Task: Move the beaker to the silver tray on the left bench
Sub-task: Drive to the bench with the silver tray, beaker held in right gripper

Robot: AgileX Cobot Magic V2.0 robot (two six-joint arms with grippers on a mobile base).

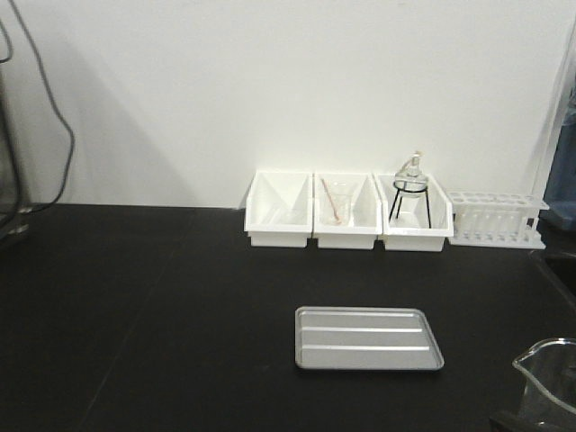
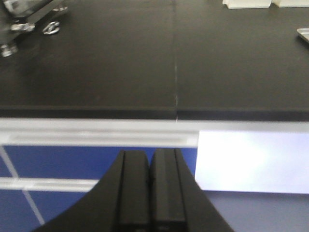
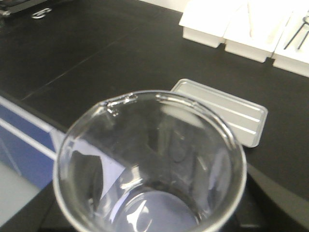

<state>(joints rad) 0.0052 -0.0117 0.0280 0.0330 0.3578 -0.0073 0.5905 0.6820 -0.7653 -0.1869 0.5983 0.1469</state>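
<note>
The clear, smooth glass beaker (image 3: 149, 164), wide-bodied with a flared, spouted rim, hangs past the near edge of the matte black left bench (image 1: 135, 315). The right gripper (image 3: 159, 217) is clamped on it, well short of the flat, ribbed grey-silver metal tray (image 1: 367, 339) with rounded corners. The left gripper (image 2: 150, 193) has its black pads pressed together.

Black surface (image 1: 162, 306) under white wall (image 1: 297, 90). Silver tray (image 1: 369, 338) at 5 o'clock from centre. Clear beaker (image 1: 549, 378) at 4 o'clock of tray, apart, cut by frame corner. Three white bins (image 1: 346, 238) at 12 o'clock of tray, against wall.
</note>
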